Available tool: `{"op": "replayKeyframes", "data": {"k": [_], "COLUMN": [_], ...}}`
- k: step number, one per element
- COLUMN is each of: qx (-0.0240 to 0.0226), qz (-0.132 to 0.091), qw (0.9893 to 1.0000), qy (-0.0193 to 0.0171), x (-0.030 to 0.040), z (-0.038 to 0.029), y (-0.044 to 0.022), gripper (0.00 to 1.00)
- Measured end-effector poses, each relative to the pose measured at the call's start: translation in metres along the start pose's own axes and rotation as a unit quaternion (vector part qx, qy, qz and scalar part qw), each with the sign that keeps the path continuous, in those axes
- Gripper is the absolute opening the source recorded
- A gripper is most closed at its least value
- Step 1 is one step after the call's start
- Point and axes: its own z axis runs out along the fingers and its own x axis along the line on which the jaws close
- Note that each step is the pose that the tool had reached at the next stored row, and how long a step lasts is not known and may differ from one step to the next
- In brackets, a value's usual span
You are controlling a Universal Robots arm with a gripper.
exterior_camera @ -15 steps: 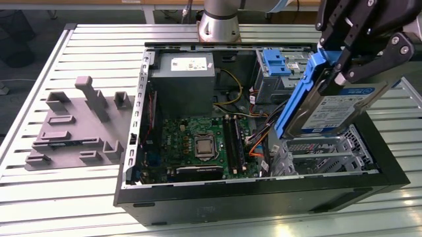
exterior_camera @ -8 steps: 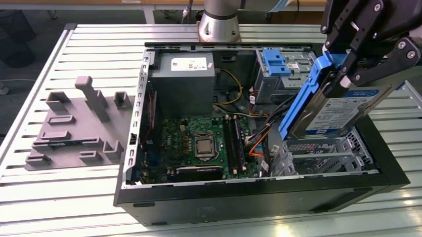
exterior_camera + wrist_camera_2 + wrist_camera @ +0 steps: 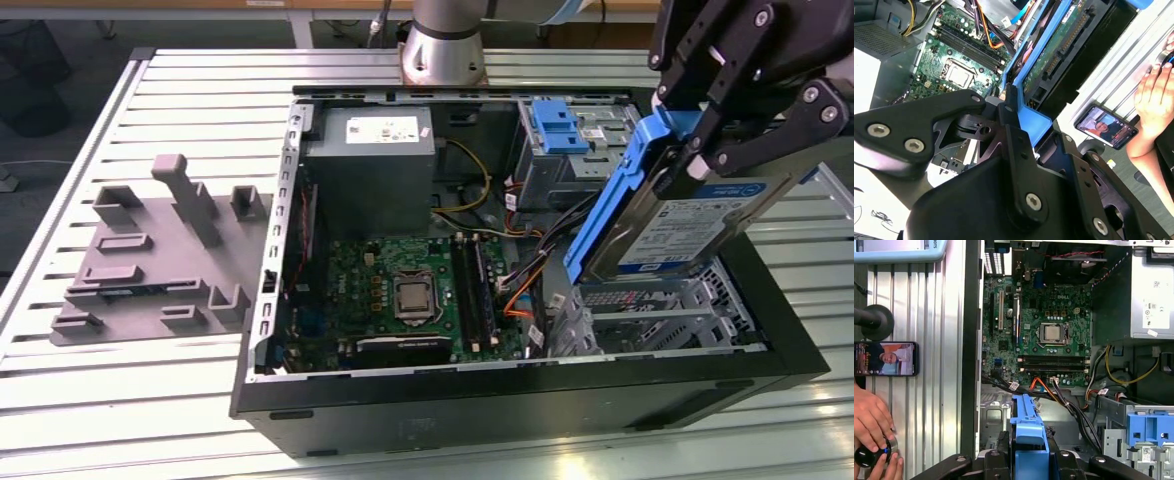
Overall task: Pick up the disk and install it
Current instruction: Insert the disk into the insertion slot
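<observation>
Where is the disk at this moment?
The disk is on the exterior view's right, held tilted by the gripper above the drive cage of the open computer case.

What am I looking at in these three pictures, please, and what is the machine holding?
It is one robot arm with a gripper. The exterior view looks down from a camera off the arm. Both wrist views come from cameras riding on it. A slatted metal table carries an open computer case and a grey fixture block. The gripper is shut on the disk, a silver drive in a blue frame, held tilted over the case. In the first wrist view, a person's hand is near a phone.
</observation>
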Motion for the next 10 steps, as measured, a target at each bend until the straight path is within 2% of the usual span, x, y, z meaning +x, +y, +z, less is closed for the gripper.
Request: {"op": "replayKeyframes", "data": {"k": [5, 10], "qx": [0.0, 0.0001], "qz": [0.0, 0.0], "qw": [1.0, 1.0], "qy": [-0.0001, 0.0], "x": [0.0002, 0.0014], "z": [0.0006, 0.0054], "y": [-0.001, -0.0063], "gripper": [0.36, 0.36]}}
